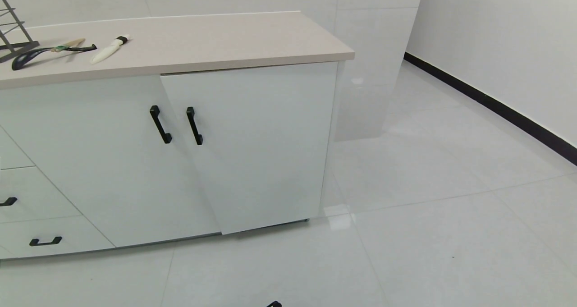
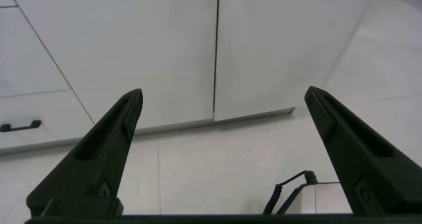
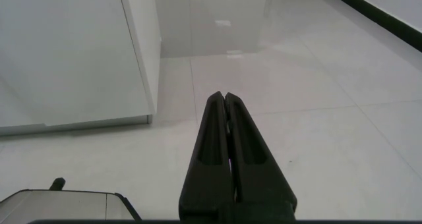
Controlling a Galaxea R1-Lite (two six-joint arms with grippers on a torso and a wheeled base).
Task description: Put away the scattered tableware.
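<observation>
Facing the approach step, held left hand (image 2: 223,91) wide open and right hand (image 3: 225,97) closed empty, low by the cabinet (image 1: 252,140), saw black ladle (image 1: 31,57) and white knife (image 1: 108,50) lying on the counter (image 1: 203,36) near the rack (image 1: 13,32), probably needed closing in first.

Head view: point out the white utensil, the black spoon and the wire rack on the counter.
white utensil (image 1: 104,53): head view, its pale body.
black spoon (image 1: 22,60): head view, its bowl end.
wire rack (image 1: 20,46): head view, its base bar.

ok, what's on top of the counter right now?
On the countertop, left end: a black spoon, a wooden-handled utensil against it, a white knife, a dark wire rack. The rack runs out of frame, so its contents cannot be seen.
</observation>
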